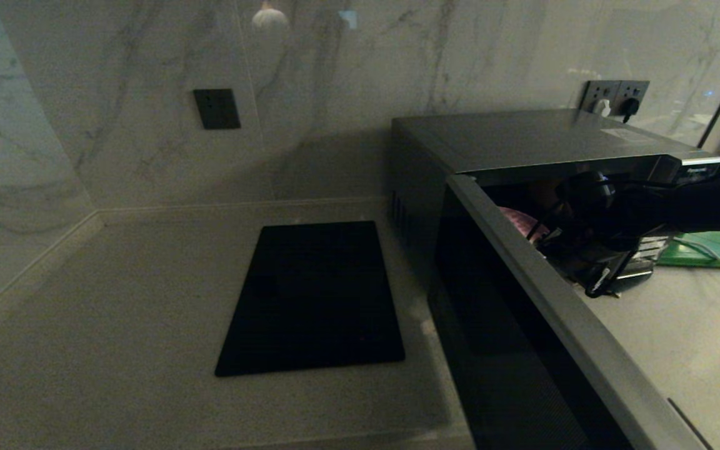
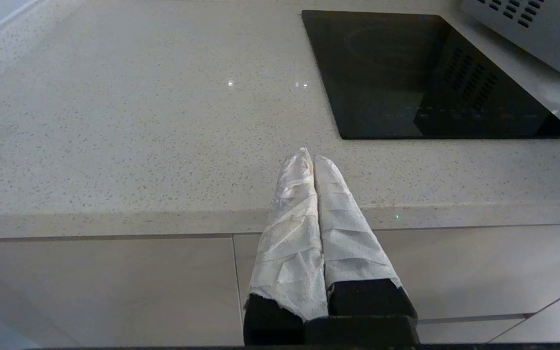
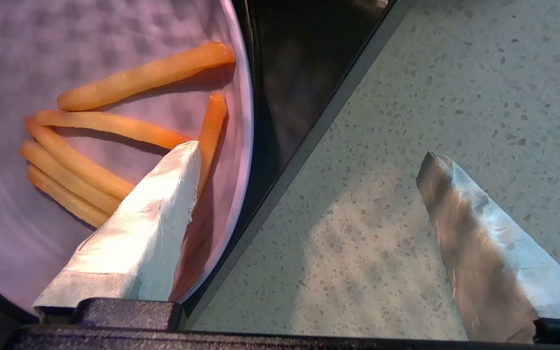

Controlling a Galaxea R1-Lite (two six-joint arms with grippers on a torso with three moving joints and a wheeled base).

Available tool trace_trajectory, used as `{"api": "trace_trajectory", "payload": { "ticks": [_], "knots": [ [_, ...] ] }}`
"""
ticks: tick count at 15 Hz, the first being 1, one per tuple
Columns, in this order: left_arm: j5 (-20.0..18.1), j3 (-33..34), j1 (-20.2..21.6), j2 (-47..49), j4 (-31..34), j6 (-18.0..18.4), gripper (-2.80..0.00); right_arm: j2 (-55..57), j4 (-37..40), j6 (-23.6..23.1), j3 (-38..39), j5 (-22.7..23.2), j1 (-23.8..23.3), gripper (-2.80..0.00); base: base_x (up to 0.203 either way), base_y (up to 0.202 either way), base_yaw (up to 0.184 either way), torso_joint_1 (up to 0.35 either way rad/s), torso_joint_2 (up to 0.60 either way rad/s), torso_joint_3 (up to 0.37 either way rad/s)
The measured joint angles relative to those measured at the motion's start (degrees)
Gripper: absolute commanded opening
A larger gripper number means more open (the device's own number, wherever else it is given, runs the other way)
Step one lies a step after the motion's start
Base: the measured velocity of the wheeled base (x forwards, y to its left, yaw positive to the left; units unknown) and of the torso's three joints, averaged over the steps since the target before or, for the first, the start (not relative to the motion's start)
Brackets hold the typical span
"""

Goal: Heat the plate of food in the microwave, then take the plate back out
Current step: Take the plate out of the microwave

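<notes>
The microwave [image 1: 522,140] stands at the right of the counter with its door [image 1: 554,312] swung open toward me. Inside it I see a sliver of the lavender plate of food [image 1: 518,222]; my right arm [image 1: 679,206] reaches into the opening. In the right wrist view the plate [image 3: 27,48] holds several orange sticks [image 3: 114,126]. My right gripper [image 3: 309,155] is open: one wrapped finger [image 3: 153,218] hovers over the plate's rim, the other [image 3: 464,233] over the speckled counter. Nothing is held. My left gripper [image 2: 311,155] is shut and empty at the counter's front edge.
A flat black cooktop panel [image 1: 316,300] lies in the counter left of the microwave, also in the left wrist view [image 2: 421,73]. A green board [image 1: 710,249] lies on the counter behind my right arm. Marble walls close the back and left.
</notes>
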Motion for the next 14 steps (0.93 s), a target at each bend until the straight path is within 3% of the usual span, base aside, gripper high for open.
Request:
{"api": "trace_trajectory", "payload": {
  "ticks": [14],
  "knots": [
    [0.0,0.0,0.0,0.0,0.0,0.0,-2.8,-1.4,0.0,0.2,-0.9,0.1,0.5,0.0,0.0,0.0,0.0,0.0,0.0,0.0]
  ]
}}
